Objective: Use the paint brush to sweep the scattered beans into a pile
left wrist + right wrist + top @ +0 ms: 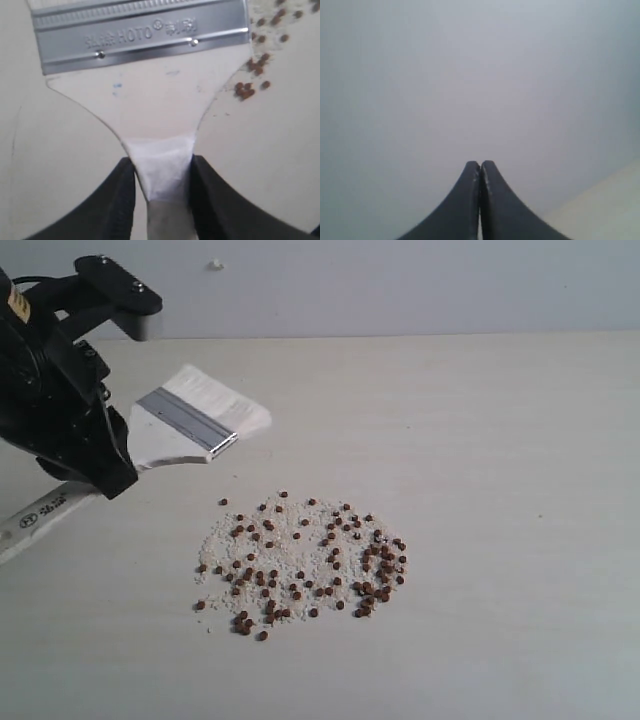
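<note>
Exterior view: I am holding the paint brush in the left gripper, up and to the left of the beans and apart from them. The beans are lying in a loose, roundish patch near the middle of the worktop, mingled with fine white grains. A few strays are sitting along the rim of the patch.

Left wrist view: the jaws are standing partly open and clamping the narrow neck of the handle, one finger against each edge, just behind the wide shoulder. I am judging that this grip point is being used so that the silver band and the bristles project ahead of the gripper, keeping the broad edge stiff and steerable. The bristle tips are not touching the worktop.

Right wrist view: the right gripper is fully closed and empty, facing a plain grey surface. I cannot tell whether it is being parked or brought in over the worktop.

For the next stroke, the bristle edge is needing placement outside the strays, then a draw inward.
</note>
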Action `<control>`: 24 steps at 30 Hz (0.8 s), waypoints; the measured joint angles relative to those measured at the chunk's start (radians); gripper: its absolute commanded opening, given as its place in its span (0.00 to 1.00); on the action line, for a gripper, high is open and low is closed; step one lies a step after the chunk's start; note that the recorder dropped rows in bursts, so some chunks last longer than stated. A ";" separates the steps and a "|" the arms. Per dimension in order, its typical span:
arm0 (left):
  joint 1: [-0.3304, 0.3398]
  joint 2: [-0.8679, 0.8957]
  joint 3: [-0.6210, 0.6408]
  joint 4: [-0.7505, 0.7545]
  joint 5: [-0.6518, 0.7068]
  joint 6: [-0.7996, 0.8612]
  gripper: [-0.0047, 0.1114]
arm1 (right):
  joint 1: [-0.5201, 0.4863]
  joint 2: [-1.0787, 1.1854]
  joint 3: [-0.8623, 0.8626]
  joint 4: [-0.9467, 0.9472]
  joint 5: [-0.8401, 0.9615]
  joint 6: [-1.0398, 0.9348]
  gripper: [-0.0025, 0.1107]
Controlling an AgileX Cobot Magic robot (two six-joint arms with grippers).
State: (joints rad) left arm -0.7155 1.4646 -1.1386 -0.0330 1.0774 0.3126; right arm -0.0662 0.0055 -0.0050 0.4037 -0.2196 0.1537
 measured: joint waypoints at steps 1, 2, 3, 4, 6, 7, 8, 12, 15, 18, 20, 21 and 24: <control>0.001 0.000 -0.010 -0.041 0.002 0.047 0.04 | 0.000 0.000 0.000 0.014 -0.040 0.062 0.02; 0.001 0.000 -0.017 -0.086 0.007 0.097 0.04 | 0.000 0.000 0.000 0.018 -0.074 0.128 0.02; 0.002 0.000 -0.024 -0.120 0.009 0.148 0.04 | 0.000 0.000 0.000 0.011 -0.101 0.181 0.02; 0.002 0.000 -0.030 -0.164 0.015 0.198 0.04 | 0.000 0.000 -0.003 -0.022 -0.131 0.248 0.02; 0.023 0.000 -0.043 -0.270 0.036 0.295 0.04 | 0.000 0.002 -0.053 -0.240 -0.196 0.393 0.02; 0.036 0.000 -0.045 -0.290 0.047 0.321 0.04 | 0.000 0.013 -0.091 -0.389 -0.229 0.442 0.02; 0.051 0.000 -0.050 -0.309 0.055 0.341 0.04 | 0.000 0.031 -0.138 -0.564 -0.262 0.483 0.02; 0.142 0.000 -0.054 -0.349 0.091 0.404 0.04 | 0.022 0.187 -0.389 -1.462 -0.403 0.638 0.02; 0.203 0.004 -0.054 -0.384 0.095 0.450 0.04 | 0.105 0.354 -0.533 -1.919 -0.434 0.731 0.02; 0.227 0.031 -0.054 -0.386 0.095 0.464 0.04 | 0.221 0.534 -0.601 -2.093 -0.390 0.728 0.05; 0.228 0.056 -0.054 -0.385 0.091 0.469 0.04 | 0.264 0.616 -0.610 -2.124 -0.367 0.624 0.09; 0.228 0.070 -0.056 -0.385 0.089 0.477 0.04 | 0.279 0.657 -0.611 -2.133 -0.356 0.560 0.10; 0.228 0.104 -0.078 -0.377 0.089 0.490 0.04 | 0.329 0.766 -0.612 -2.148 -0.291 0.434 0.12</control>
State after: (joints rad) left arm -0.4876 1.5691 -1.2164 -0.4096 1.1664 0.8031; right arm 0.2630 0.7716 -0.6173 -1.7439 -0.5105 0.5881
